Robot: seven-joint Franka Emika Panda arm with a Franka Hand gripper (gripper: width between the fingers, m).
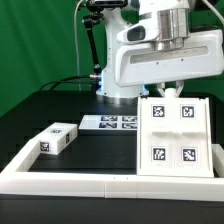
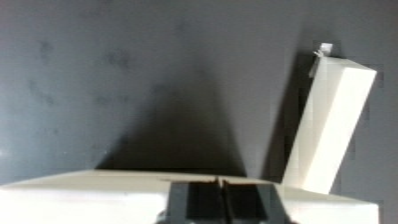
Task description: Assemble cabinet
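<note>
The cabinet's large white box shell point(image 1: 176, 138) stands at the exterior view's right, its face with several square tags turned to the camera. My gripper point(image 1: 168, 92) hangs right at the shell's top edge. In the wrist view my gripper point(image 2: 217, 192) has its dark fingers point(image 2: 192, 200) pressed together with only a thin line between them, over a white surface of the shell point(image 2: 89, 190). Nothing shows between them. A low white border rail lies beside it. A small white tagged block point(image 1: 56, 138) lies on the black table at the exterior view's left.
The marker board point(image 1: 110, 122) lies flat behind the block, near the arm's base. A long low white border rail point(image 1: 90, 182) runs along the table's front and up its left side. A green curtain hangs behind.
</note>
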